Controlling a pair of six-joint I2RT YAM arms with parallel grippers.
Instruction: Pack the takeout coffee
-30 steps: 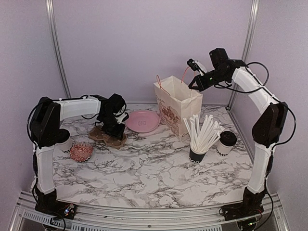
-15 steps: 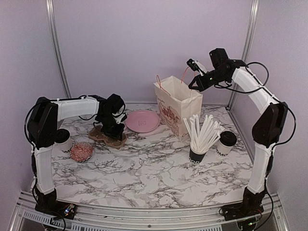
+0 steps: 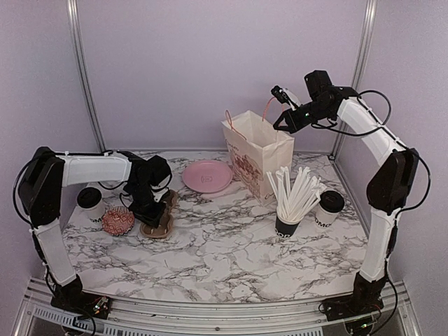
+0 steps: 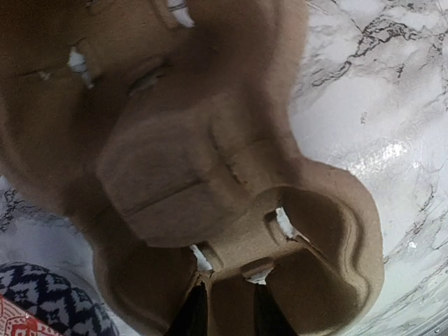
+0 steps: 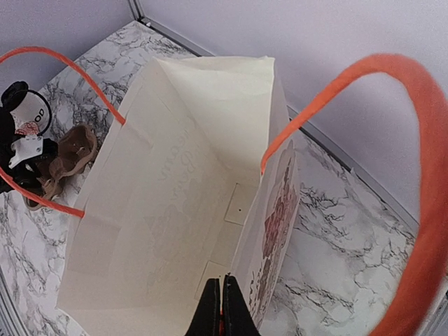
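The marble table (image 3: 231, 255) holds the left takeout cup (image 3: 91, 204) at middle left and the right takeout cup (image 3: 329, 208) at middle right. Their letters are only partly in view. The left gripper (image 4: 225, 311) is partly open over the brown cup carrier (image 4: 231, 175). The right gripper (image 5: 222, 304) squeezes the paper bag (image 5: 175, 210).

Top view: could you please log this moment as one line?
left gripper: partly open over cup carrier | right gripper: pinches bag rim | coffee cups: both outside bag

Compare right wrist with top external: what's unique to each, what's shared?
Right wrist only: the inside of the paper bag, nothing in it. Top external only: pink plate, black cup of straws, right-side coffee cup. Both: the bag, right gripper shut on its rim, cardboard cup carrier, left-side coffee cup.
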